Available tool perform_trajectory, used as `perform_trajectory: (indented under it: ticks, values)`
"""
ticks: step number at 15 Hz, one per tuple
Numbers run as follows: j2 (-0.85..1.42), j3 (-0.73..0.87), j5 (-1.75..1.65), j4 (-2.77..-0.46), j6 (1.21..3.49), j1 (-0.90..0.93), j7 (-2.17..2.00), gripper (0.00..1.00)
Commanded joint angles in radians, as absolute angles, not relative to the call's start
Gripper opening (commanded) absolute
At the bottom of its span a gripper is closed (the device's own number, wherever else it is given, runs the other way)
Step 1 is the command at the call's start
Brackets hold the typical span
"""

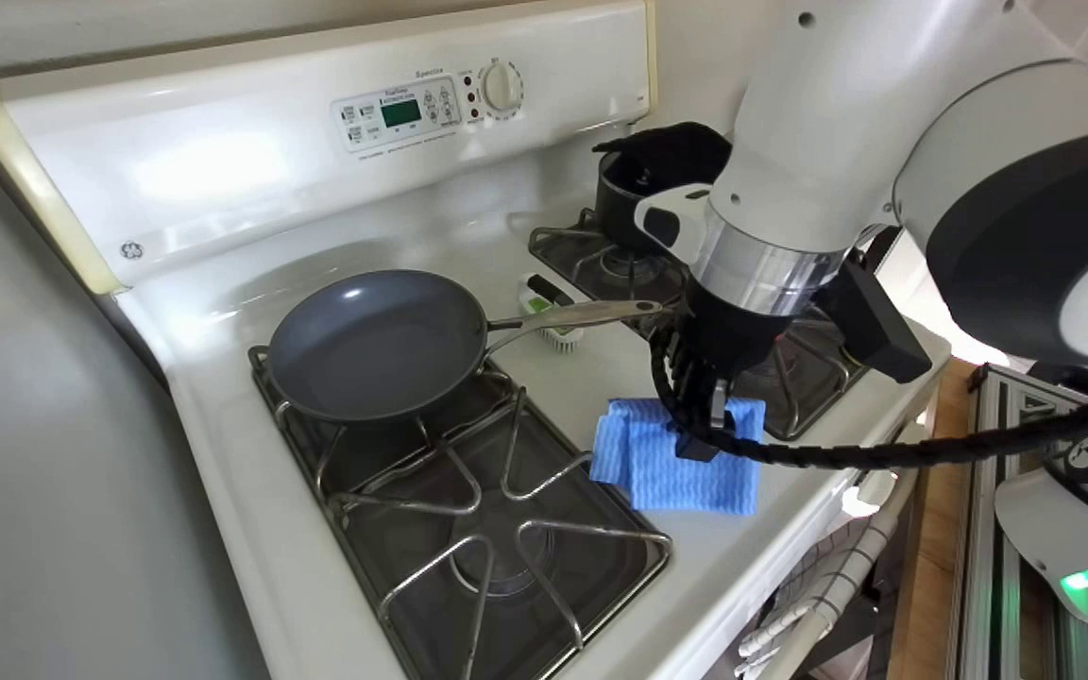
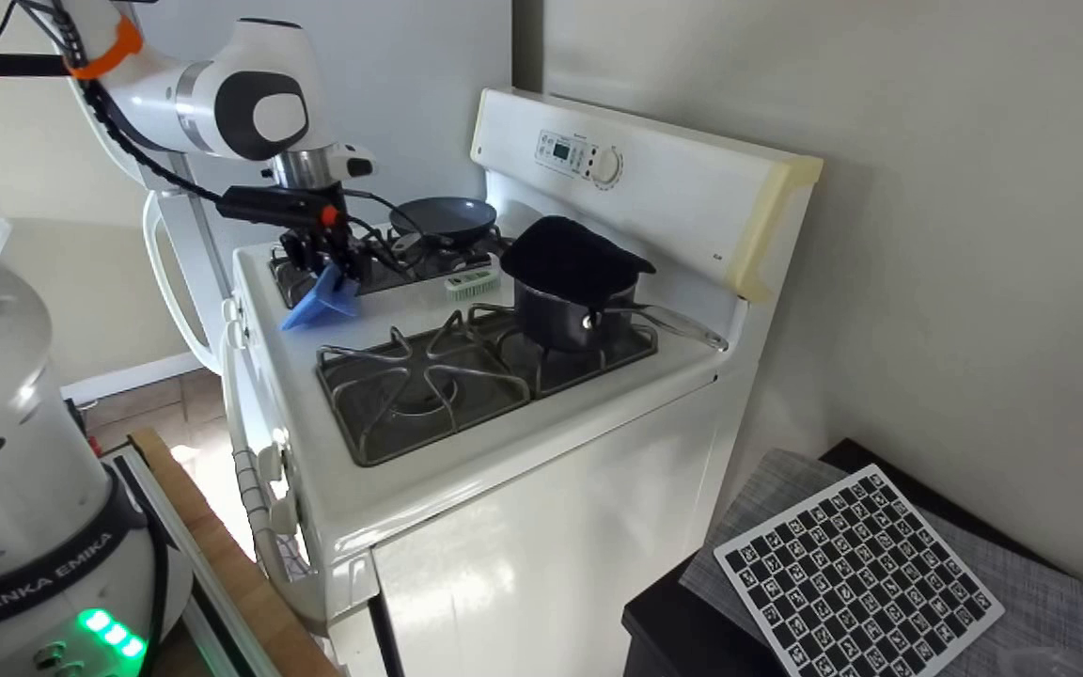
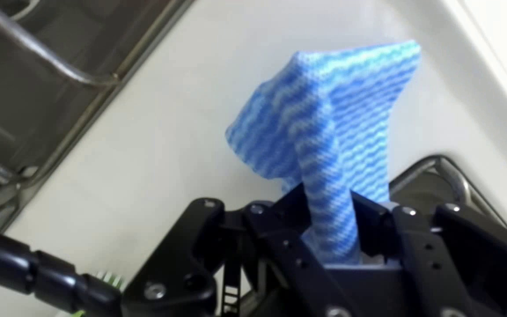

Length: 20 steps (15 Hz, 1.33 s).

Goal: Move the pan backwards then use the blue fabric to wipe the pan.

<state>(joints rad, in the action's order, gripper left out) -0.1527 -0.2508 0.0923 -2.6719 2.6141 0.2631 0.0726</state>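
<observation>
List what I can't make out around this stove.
Pot, inside: in an exterior view, hidden by a black covering.
Control panel, fine lettering: in an exterior view, too small.
Brush: in the wrist view, crossed by the black cable and cut off by the bottom edge.
Blue fabric, lower part: in the wrist view, behind the tool.

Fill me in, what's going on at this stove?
The black two-fingered robot gripper pinches a bright blue, wavy-striped cloth over the glossy white stovetop. Whether the cloth touches the surface is unclear. The wide, round, dark grey frying pan sits toward the back, apart from the cloth, so it isn't being wiped yet.
</observation>
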Motion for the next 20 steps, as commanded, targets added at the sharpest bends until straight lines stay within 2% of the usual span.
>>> perform_trajectory:
  ticks: [1, 10, 11, 20]
  values:
    - [-0.210, -0.254, 0.032, -2.593, 2.515, 0.254, 0.010, 0.00]
    - [-0.117, -0.258, -0.181, -2.261, 2.473, 0.182, -0.104, 0.00]
    - [-0.175, -0.246, -0.124, -2.338, 2.499, 0.205, -0.059, 0.00]
    - [-0.140, -0.243, -0.158, -2.304, 2.519, 0.188, -0.084, 0.00]
